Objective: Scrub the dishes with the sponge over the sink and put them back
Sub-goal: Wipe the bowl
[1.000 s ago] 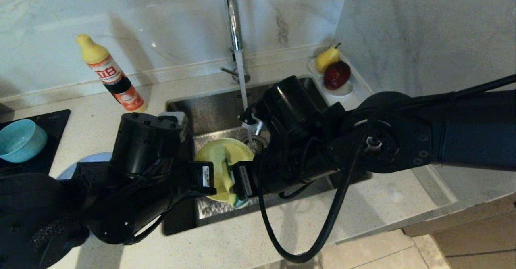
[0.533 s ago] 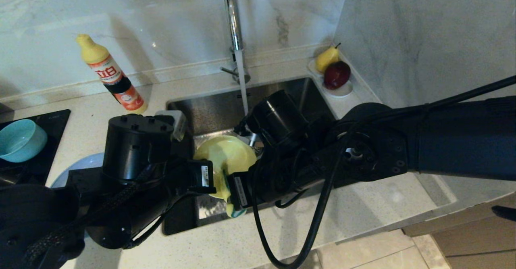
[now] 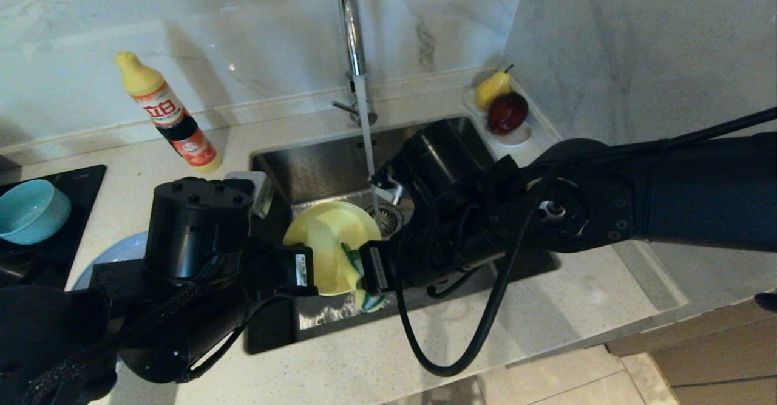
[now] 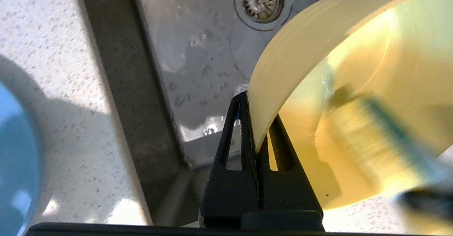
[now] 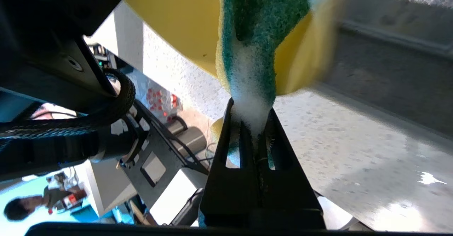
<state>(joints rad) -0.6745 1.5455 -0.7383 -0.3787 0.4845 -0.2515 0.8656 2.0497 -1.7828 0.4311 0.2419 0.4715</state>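
Over the sink, the left gripper pinches the yellow bowl by its rim. The right gripper is clamped on the foamy sponge, which presses inside the bowl. For a good scrub, I think the bowl must stay steady while the sponge sweeps the whole inside.

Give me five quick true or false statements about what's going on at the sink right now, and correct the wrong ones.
1. The left gripper pinches the yellow bowl by its rim. True.
2. The right gripper holds a brush. False: it is shut on the sponge, which is foamy.
3. Water runs from the tap. True.
4. The teal-blue bowl sits in the sink. False: it rests on the dark surface at the far left.
5. The saucer by the sink holds two apples. False: a pear and a dark red fruit.
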